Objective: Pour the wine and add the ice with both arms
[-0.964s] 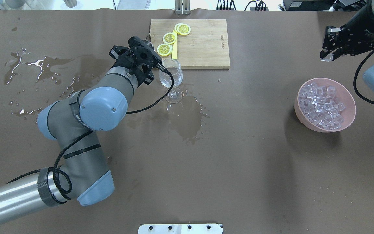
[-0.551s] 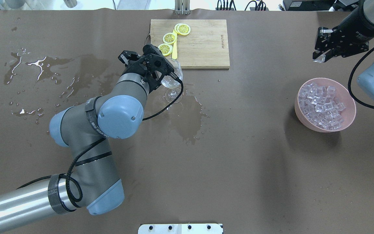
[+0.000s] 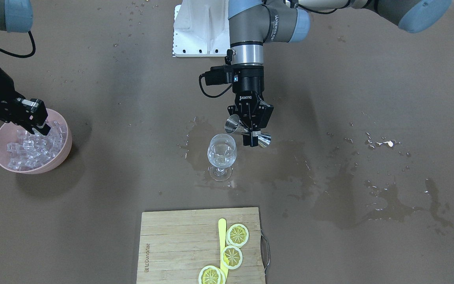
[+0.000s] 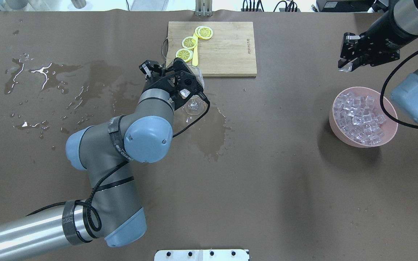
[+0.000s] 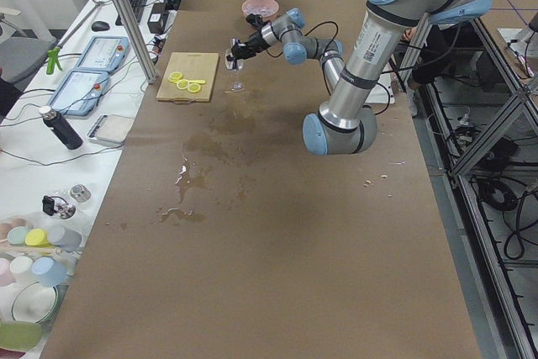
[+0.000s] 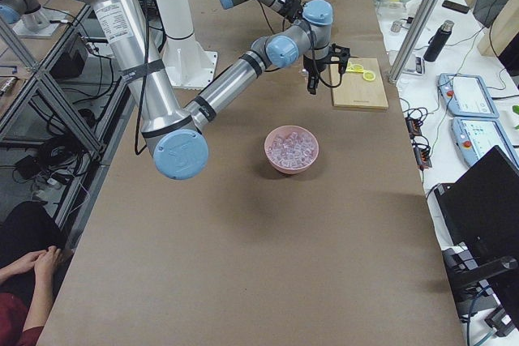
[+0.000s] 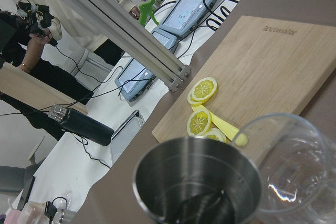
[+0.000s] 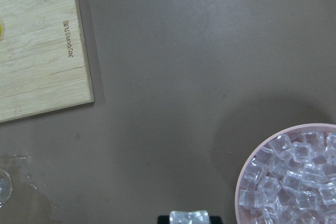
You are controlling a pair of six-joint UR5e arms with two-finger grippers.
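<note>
The left claw [image 3: 250, 137] is closed on the narrow waist of a steel jigger [image 3: 233, 124], which lies on its side between the fingers. Just under this claw, a little on the side away from the robot, the wine glass [image 3: 222, 153] stands upright on the tabletop [image 4: 267, 181]. In the left wrist view the rim of the jigger is just beside the rim of the glass. The wine [image 3: 221, 158] seems to be a small clear amount at the bottom of the glass, though it is hard to see it for sure. Wet patches [image 4: 210, 136] lie around the foot of the glass. Beyond the left claw is the cutting board [image 4: 227, 50] with lemon slices [image 4: 189, 42] on it. Well apart to the right, the right claw [image 4: 347, 67] hangs above the tabletop, closed to a narrow gap on one ice cube [image 8: 189, 217]. The pink bowl [image 4: 331, 121] stands near this claw, on the robot's side of it, and it is full of ice [image 4: 359, 117].
</note>
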